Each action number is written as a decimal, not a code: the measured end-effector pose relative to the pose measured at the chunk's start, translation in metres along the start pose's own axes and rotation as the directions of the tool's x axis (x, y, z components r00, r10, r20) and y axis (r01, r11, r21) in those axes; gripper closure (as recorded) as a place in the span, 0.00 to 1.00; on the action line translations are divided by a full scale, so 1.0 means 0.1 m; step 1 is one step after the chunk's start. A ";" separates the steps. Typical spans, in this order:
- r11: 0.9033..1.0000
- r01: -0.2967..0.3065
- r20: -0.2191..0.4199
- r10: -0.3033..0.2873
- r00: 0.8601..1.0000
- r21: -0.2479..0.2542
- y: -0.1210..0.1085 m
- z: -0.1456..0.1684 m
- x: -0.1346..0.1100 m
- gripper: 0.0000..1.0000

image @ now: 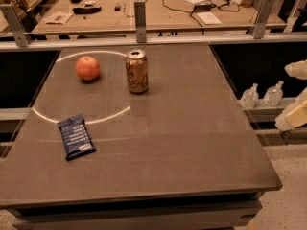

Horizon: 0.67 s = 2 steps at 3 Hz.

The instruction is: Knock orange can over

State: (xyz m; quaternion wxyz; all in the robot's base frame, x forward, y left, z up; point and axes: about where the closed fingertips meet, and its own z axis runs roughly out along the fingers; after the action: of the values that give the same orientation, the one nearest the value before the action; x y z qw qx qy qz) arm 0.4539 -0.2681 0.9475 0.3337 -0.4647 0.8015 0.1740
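Note:
The orange can (136, 71), copper-coloured with a silver top, stands upright on the grey table (192, 143) toward the far middle. The gripper (295, 114) shows only as pale parts at the right edge of the view, off the table's right side and far from the can.
A reddish-orange apple (87, 68) sits left of the can. A dark blue snack packet (76, 137) lies near the table's left front. Two small clear bottles (262, 96) stand on a ledge to the right. A metal rail (139, 40) and a cluttered desk lie behind.

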 end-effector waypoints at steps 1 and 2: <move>0.999 -0.033 0.232 0.028 0.972 0.017 0.03 -0.02 -0.06 0.00; 1.000 -0.028 0.442 0.021 0.897 0.010 0.09 -0.03 -0.31 0.00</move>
State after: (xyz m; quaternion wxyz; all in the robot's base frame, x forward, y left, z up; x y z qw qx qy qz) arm 0.4554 -0.2462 0.9708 0.5085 -0.4003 0.7120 0.2726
